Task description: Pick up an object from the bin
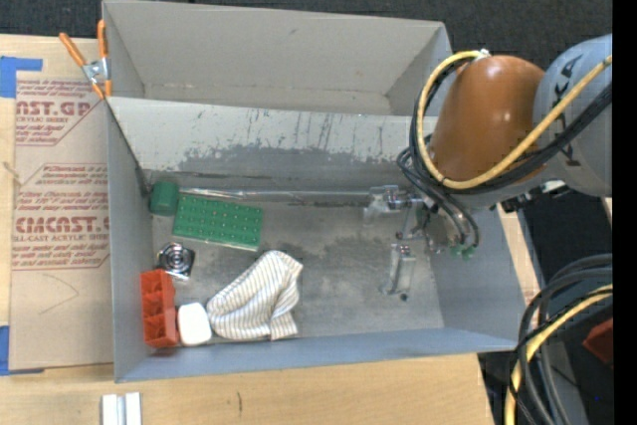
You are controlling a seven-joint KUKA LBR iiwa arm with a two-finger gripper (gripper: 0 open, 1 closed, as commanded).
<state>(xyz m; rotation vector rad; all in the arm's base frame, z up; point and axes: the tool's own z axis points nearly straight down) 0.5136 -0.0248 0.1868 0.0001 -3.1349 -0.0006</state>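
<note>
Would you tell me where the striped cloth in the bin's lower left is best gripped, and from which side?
Probably pinch the striped cloth at its raised upper right fold, coming down from above: it bunches there, clear of the white block at its left.

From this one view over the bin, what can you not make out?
- Anything under the striped cloth: the cloth covers it.
- The small round metal part: too small to name.
- Bin floor under the orange wrist cover: hidden by it.
- Whether the gripper touches the floor: camera view looks from above.

The arm reaches in from the right, gripper pointing downward
</note>
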